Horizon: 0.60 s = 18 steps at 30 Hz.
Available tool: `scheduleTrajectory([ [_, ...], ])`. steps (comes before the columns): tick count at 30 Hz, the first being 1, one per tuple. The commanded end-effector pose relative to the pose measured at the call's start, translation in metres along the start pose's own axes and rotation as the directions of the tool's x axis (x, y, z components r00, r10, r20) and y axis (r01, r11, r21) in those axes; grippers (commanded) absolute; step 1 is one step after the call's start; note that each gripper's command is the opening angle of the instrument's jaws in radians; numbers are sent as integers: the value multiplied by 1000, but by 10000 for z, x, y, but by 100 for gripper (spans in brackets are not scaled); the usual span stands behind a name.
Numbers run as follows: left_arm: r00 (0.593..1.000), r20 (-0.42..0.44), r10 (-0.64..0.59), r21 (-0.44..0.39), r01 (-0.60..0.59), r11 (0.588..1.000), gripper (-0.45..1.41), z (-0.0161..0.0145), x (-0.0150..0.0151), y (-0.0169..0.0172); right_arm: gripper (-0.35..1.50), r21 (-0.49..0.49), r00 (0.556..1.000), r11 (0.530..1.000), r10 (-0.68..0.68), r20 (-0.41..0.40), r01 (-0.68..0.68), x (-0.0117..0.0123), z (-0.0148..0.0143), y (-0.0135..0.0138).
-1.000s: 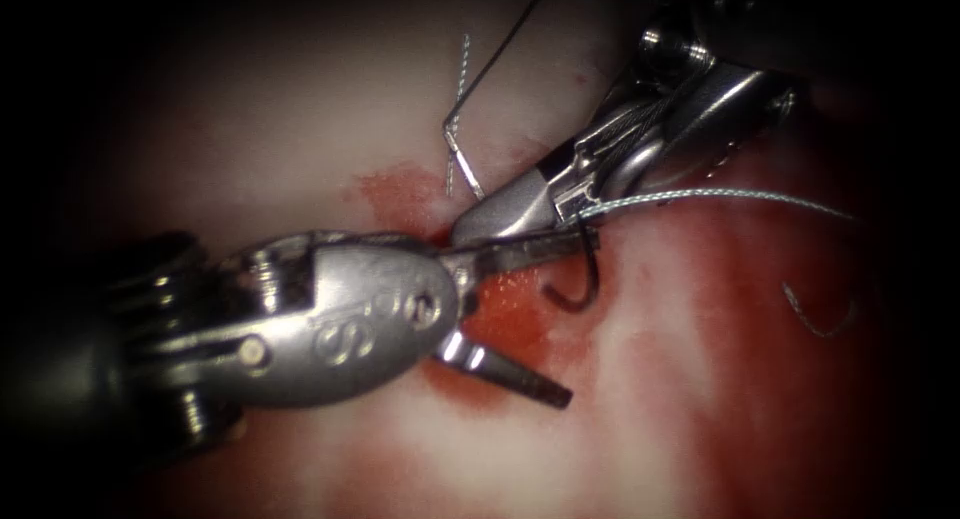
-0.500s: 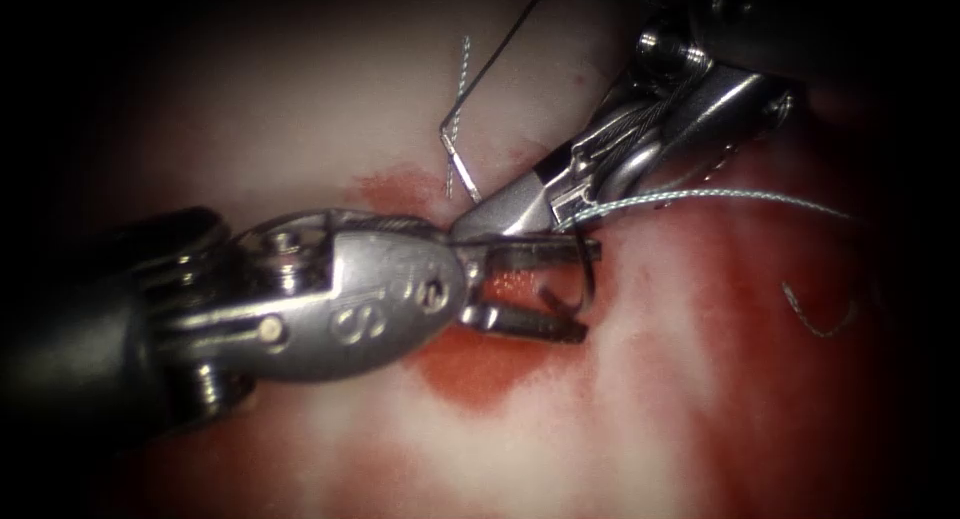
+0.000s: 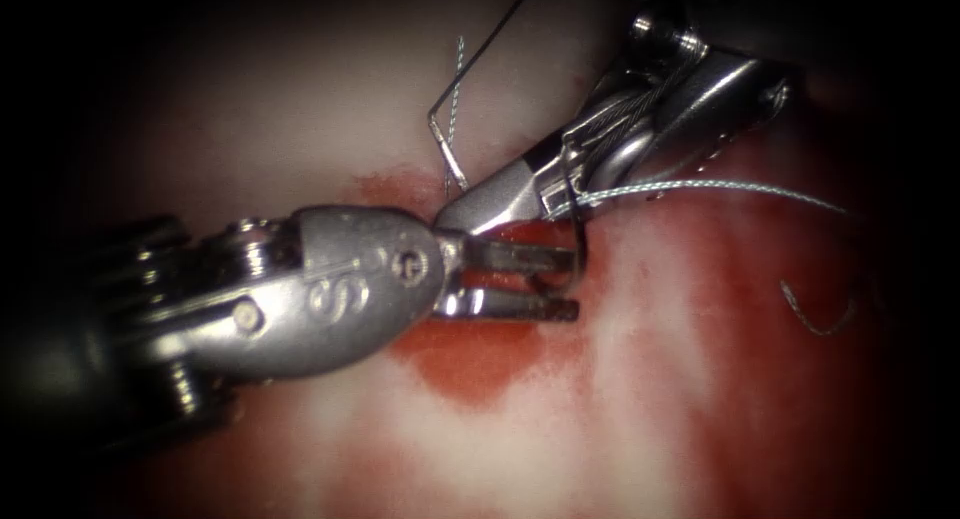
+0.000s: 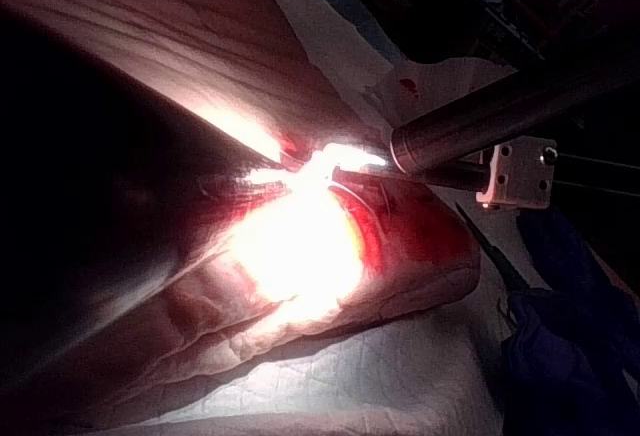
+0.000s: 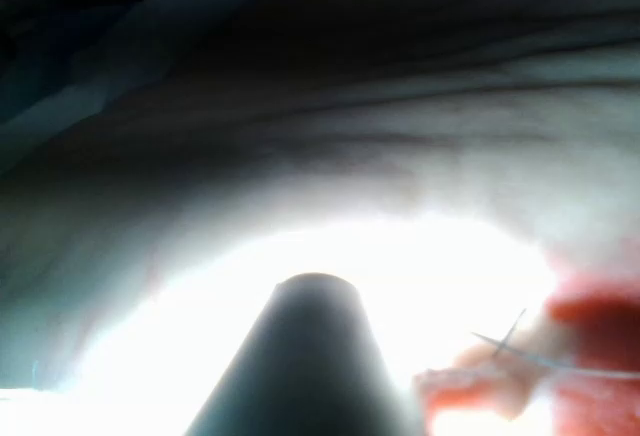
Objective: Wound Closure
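On the left – left tool [image 3: 575,284]: comes in low across the tissue [image 3: 650,399]. Its jaws stand a narrow gap apart, roughly parallel, and bracket the lower curve of the needle without clamping it. They hold nothing.
Red fluid [image 3: 480,364]: pools under and just below those jaws, where the cut seems to lie.
Earlier stitch [image 3: 447,144]: above the fluid, with short cut ends standing up from it.
Needle [image 3: 578,241]: hangs almost upright between the two tools, above the tissue. Its lower end is hidden at the left jaws, so I cannot tell whether the tip touches the surface.
Right tool [image 3: 470,207]: slants down from upper right, jaws closed on the needle near its thread end.
Thread [image 3: 700,186]: trails from that end away to the right, clear of both tools.
Loose thread piece [image 3: 815,324]: lies far right on the tissue.
Step in hand: a hand-over, by my reading – over the last second the left jaws have narrowed from a wide spread onto the needle.
Next move calls for: a firm left grip on the needle's body before the right tool lets go.
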Motion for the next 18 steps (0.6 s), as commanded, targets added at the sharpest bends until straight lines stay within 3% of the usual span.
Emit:
scheduleTrajectory([
  [1,1000,16,-7,3,7,1000,-45,5,-6,9,-33,0,996,996,-93,-10,93,9,7,-11],
  [2,999,22,-24,5,24,1000,-45,5,-6,9,-20,-1,988,988,-152,-15,152,9,7,-11],
  [3,998,34,-56,18,55,998,-45,6,-3,9,26,-7,943,944,-330,-27,330,9,6,-11],
  [5,990,71,-120,34,118,992,-45,7,0,9,71,-53,904,905,-425,-41,423,7,4,-11],
  [6,990,71,-120,34,118,992,-45,7,0,9,71,-53,904,905,-425,-41,423,7,4,-11],
  [8,982,96,-164,51,159,986,-45,8,1,8,108,-144,862,857,-505,-44,495,6,2,-12],
  [12,966,128,-225,68,218,974,-45,8,1,8,126,-237,827,807,-562,-25,541,5,-2,-14],
  [18,941,154,-302,89,292,952,-45,8,2,9,135,-277,772,748,-635,-31,604,3,-7,-17],
])
